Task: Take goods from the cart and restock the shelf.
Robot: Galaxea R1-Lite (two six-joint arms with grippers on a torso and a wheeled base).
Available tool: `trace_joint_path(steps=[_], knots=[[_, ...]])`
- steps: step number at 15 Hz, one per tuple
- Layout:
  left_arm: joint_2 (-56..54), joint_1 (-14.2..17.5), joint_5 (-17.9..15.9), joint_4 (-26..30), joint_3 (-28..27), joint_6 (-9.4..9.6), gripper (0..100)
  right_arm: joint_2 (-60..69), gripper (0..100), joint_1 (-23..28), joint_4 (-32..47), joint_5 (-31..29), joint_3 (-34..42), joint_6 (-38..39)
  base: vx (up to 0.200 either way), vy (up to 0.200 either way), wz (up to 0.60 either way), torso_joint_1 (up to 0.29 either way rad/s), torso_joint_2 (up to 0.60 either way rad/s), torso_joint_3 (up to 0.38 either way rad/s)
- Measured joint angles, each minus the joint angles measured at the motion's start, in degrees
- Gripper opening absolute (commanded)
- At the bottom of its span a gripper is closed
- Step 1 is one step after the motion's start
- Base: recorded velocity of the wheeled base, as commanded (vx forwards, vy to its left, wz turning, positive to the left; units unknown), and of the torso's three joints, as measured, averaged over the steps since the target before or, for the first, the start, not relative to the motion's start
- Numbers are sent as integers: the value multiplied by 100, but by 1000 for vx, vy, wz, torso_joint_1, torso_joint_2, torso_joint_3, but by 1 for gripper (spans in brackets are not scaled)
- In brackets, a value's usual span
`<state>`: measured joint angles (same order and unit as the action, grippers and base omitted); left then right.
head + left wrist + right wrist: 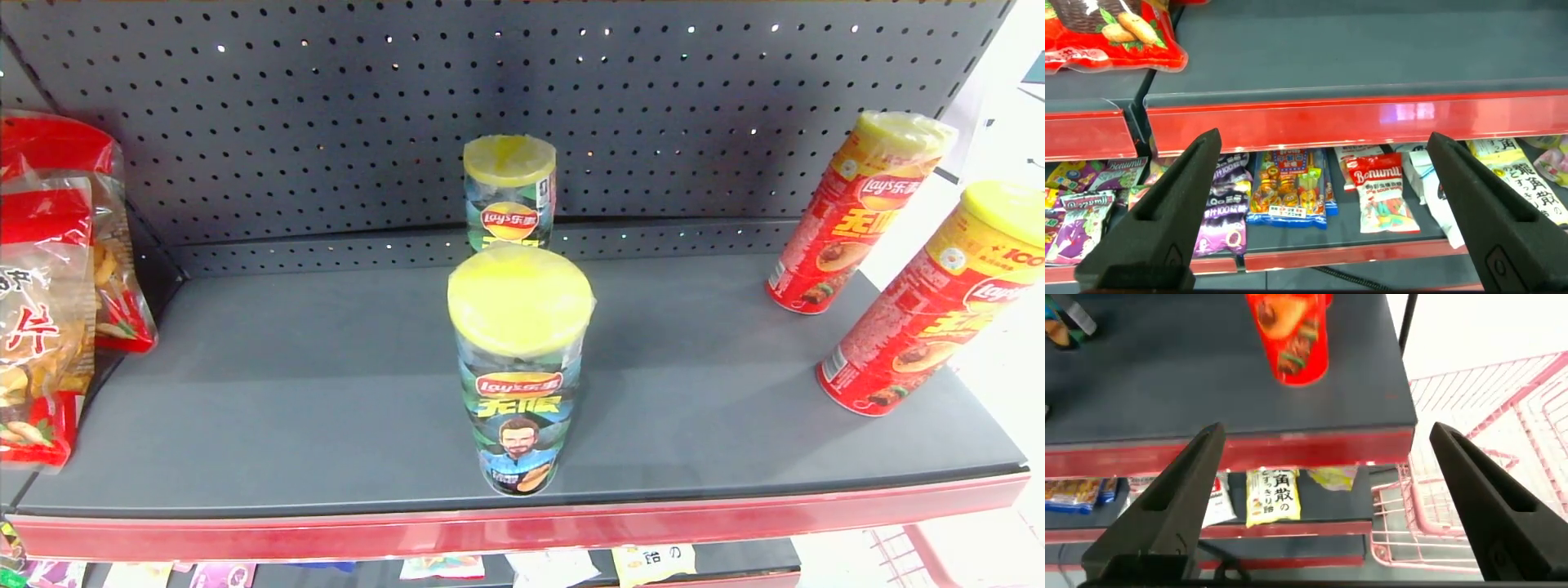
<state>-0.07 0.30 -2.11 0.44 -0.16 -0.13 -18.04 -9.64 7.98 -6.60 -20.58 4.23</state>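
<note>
On the dark shelf board (326,408) stand two green chip cans with yellow lids, one near the front edge (519,367) and one at the back (509,193). Two red chip cans stand at the right, one farther back (857,212) and one nearer the front (931,302). My left gripper (1327,204) is open and holds nothing; it hangs in front of the shelf's red lip (1355,118). My right gripper (1327,498) is open too, below and in front of the shelf's right end, where a red can's base (1290,335) stands.
Red snack bags (49,269) lean at the shelf's left end. A lower shelf holds several snack packets (1290,184). A pink wire cart (1486,457) stands to the right of the shelf. A perforated back panel (326,106) closes the rear.
</note>
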Motion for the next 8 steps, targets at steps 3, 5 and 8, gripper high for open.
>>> trace_joint_path(steps=[3, 5, 8], knots=[[2, 2, 0, 0, 0, 2, 100, 611, 100, 581, 0, 594, 603, -49, 0, 0, 0, 0, 0, 0], [2, 2, 0, 0, 0, 0, 100, 914, 100, 647, 4, 602, 785, -112, 0, 0, 0, 0, 0, 0], [2, 0, 0, 0, 0, -2, 100, 1214, 100, 653, -27, 505, 1133, -273, 0, 0, 0, 0, 0, 0]])
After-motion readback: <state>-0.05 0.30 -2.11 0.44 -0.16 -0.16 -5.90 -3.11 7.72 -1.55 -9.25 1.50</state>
